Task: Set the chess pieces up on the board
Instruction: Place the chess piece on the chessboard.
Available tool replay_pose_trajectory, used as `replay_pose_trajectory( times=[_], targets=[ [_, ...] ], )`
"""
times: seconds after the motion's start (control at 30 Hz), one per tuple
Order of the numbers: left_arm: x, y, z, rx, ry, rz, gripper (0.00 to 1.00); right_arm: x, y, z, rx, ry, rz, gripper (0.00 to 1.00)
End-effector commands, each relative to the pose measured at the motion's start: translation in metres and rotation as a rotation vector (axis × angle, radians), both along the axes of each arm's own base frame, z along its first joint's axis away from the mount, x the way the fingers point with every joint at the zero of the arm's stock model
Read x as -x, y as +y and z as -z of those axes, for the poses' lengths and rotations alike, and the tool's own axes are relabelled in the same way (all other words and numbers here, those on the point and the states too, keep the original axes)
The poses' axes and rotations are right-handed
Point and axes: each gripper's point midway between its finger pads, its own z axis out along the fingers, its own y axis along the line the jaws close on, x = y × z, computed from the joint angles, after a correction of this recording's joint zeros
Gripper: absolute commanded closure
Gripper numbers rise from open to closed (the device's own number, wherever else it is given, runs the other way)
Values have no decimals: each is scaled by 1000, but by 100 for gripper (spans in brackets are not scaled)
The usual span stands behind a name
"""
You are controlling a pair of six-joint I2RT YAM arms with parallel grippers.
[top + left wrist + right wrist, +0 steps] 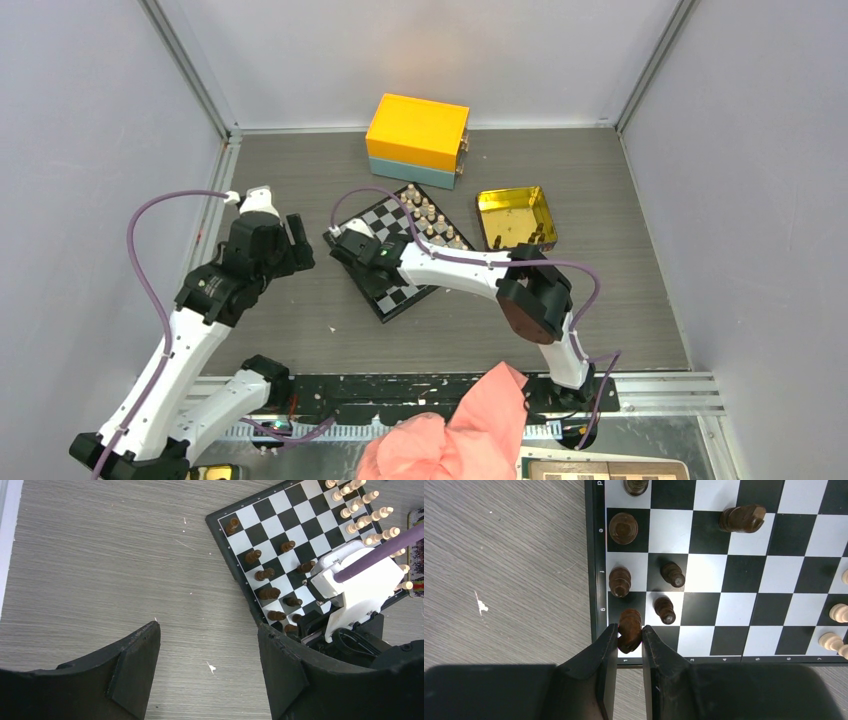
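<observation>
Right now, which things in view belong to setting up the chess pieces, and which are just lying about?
Job in hand: board; dark pieces; light pieces; gold tin; corner piece, gripped by the right end effector.

Lying about: yellow box; pink cloth.

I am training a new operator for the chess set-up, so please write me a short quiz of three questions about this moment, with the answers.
1. True or false: the left tool holds a chess piece.
2. What does the right tool grip? A) a light piece B) a dark piece at a corner of the board C) nothing
3. Seen from above, on which side of the board does the gold tin lie?

Key: 1 false, it is open and empty; 2 B; 3 the right side.
</observation>
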Motion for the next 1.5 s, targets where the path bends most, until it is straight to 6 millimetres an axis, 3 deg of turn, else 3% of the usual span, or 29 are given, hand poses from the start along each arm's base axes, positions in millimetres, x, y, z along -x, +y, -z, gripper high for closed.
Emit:
replay_pose_trajectory(
  times=[0.0,0.4,1.2,1.27,1.37,1.47],
  targets=[
    [-9,1,-9,10,-47,-25,28,-3,8,3,-37,-9,-7,99],
    [-11,0,-6,5,-37,-19,28,-3,7,15,-40,2,-3,99],
    [-15,-2,-2,-4,-26,-13,28,-3,9,18,-49,12,-7,99],
    [-15,-2,-2,-4,-24,-14,28,-3,9,18,-47,14,-7,95],
    [-16,-2,-2,-5,-25,-13,27,-3,9,17,-52,17,-11,79],
    [-17,-3,-2,-5,-23,-11,25,-2,9,16,-53,17,-16,69]
  ],
)
